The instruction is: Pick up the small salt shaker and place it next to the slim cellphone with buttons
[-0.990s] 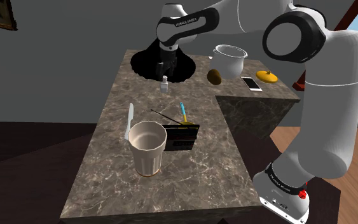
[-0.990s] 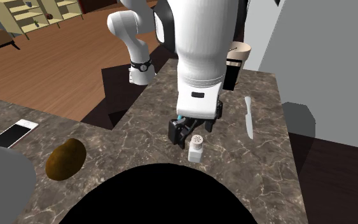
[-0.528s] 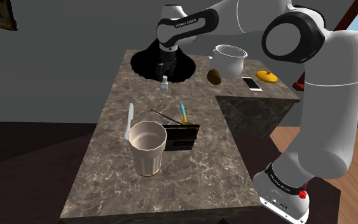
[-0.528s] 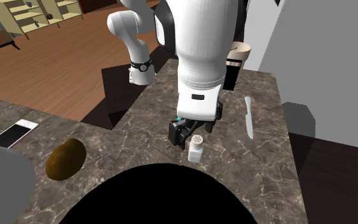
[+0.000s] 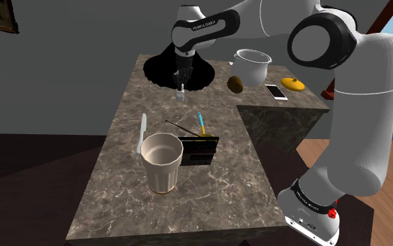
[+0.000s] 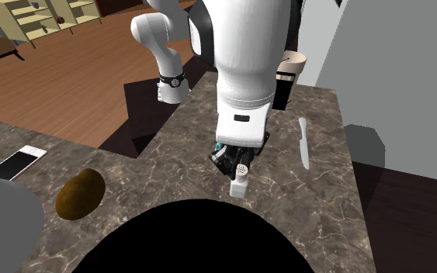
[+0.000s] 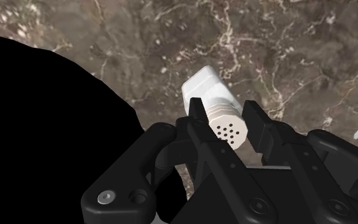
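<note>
The small white salt shaker (image 5: pixel 181 96) stands upright on the marbled brown counter (image 5: pixel 128 119), beside a round black area (image 5: pixel 161 70). My black gripper (image 5: pixel 181 84) reaches down onto it from above and is shut on its ribbed, perforated cap. In the wrist view the two fingers clasp the shaker (image 7: pixel 210 94) from both sides, with the gripper (image 7: pixel 225 109) at the cap. From the second exterior view the top of the shaker (image 6: pixel 240 186) shows in front of the gripper. The slim white cellphone (image 5: pixel 276 92) lies flat at the counter's far right end, and shows again (image 6: pixel 16 163) in the second exterior view.
A white pot (image 5: pixel 250 65), a brown potato (image 5: pixel 235 84) and an orange lid-like object (image 5: pixel 294 84) surround the phone. Nearer the stand are a large beige cup (image 5: pixel 161 162), a black box (image 5: pixel 199 149) with a blue item (image 5: pixel 201 124), and a white knife (image 5: pixel 142 133).
The fingers stood open around the shaker's top a moment ago and have now closed onto its cap. The arm and shaker have stayed in place.
</note>
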Controlling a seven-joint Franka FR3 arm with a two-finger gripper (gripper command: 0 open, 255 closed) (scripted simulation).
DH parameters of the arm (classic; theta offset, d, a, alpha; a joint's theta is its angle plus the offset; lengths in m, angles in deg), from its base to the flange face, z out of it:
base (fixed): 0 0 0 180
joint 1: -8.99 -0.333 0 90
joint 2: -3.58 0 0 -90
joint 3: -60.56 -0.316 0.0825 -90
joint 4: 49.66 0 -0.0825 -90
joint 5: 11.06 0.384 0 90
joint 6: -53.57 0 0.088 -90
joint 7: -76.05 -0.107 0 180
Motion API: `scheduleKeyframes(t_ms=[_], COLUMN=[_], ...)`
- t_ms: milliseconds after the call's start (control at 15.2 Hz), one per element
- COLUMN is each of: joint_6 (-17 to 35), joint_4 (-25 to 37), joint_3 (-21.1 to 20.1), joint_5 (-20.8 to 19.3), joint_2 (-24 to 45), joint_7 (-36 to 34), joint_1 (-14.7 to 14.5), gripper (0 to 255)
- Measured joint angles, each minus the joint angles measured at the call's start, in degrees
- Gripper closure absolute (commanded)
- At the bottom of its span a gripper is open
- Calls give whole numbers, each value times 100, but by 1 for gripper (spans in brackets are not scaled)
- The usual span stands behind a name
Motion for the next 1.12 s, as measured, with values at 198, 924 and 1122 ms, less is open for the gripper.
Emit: scheduleKeyframes(t_ms=[198, 924, 1122], joint_6=[0, -670, -872], joint_4=[0, 455, 653], joint_3=[0, 12, 10], joint_5=[0, -20, -24], joint_2=[0, -217, -222], joint_7=[0, -16, -34], joint_1=[0, 8, 2], gripper=[255, 255, 255])
